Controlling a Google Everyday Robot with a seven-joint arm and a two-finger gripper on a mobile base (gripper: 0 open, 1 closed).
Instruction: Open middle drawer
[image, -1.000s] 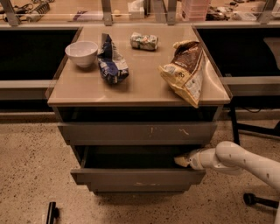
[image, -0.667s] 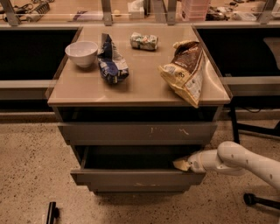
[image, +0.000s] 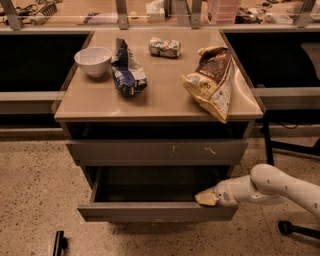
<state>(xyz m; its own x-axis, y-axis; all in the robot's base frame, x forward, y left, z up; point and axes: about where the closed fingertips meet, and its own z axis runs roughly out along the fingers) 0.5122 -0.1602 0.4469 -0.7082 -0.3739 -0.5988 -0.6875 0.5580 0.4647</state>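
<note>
- The middle drawer (image: 157, 211) stood part-way out of the cabinet below the counter (image: 165, 97), with its bare grey interior showing. The scratched upper drawer (image: 157, 151) above it was also part-way open.
- The gripper (image: 207, 198) sat at the right end of the middle drawer's front, at or just behind its top edge. Whether its jaws were spread or pressed together could not be told.
- Risk one: the pulling point lay well off centre. In my judgement, a continued pull from that end could rack the drawer on its runners and jam it.
- Risk two: the front was plain and handleless, so the hold relied on the top lip alone. A slight upward drift could let the gripper slip off and lose the drawer.
- Risk three: the arm ran close beneath the upper drawer. Any lift could bring it against that drawer's underside.
- Risk four: the chip bag (image: 212, 85) overhung the counter's front edge above the gripper. A jolt to the cabinet could tip it into the open drawer or onto the arm.
- Risk five: a hard pull could drive the drawer against its stops and shake the bowl (image: 93, 60).
</note>
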